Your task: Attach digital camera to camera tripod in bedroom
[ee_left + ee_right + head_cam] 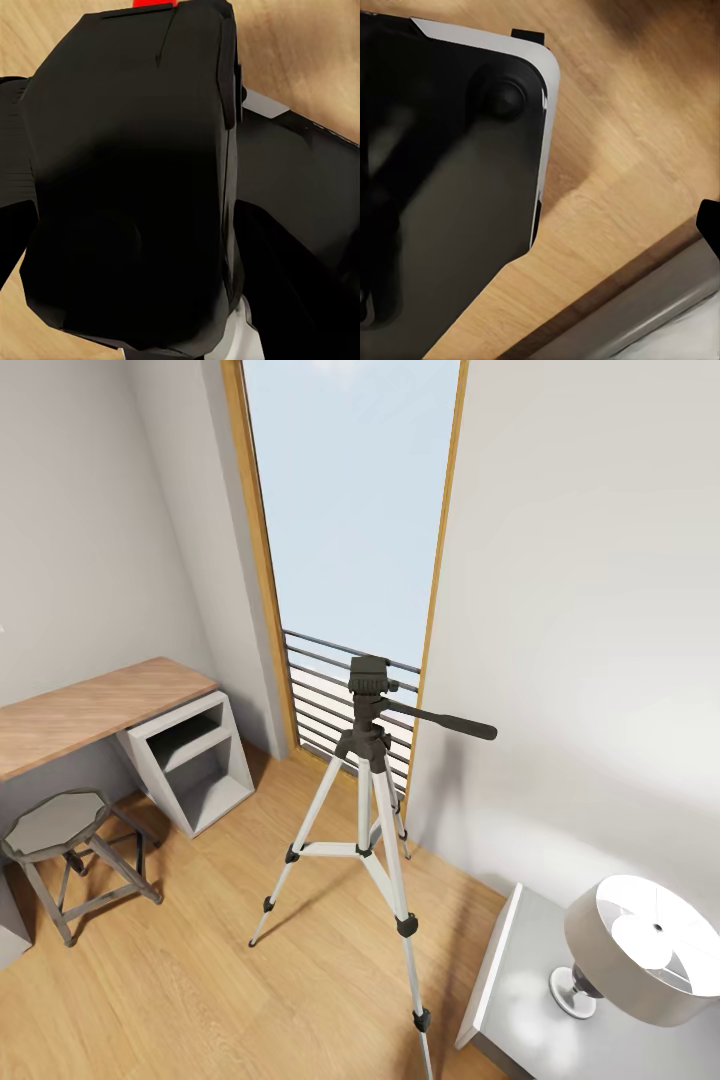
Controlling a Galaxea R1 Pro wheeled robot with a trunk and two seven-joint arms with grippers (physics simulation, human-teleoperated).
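Left gripper (127,195): appears closed on digital camera (127,187), red button (154,4) visible, carried above floor for mounting, fingers obscured; camera tripod (365,790) stands ahead by far window (350,510), head bare; right gripper's state unclear.

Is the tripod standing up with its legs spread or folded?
Upright and spread: the camera tripod stands on the wood floor, its legs splayed apart.

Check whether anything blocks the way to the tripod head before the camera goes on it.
Nothing visible does. In the head view the camera tripod stands alone on the wood floor before the window, its black head bare on top. The stool and desk sit off to its left, the lamp to its right. The digital camera fills the left wrist view.
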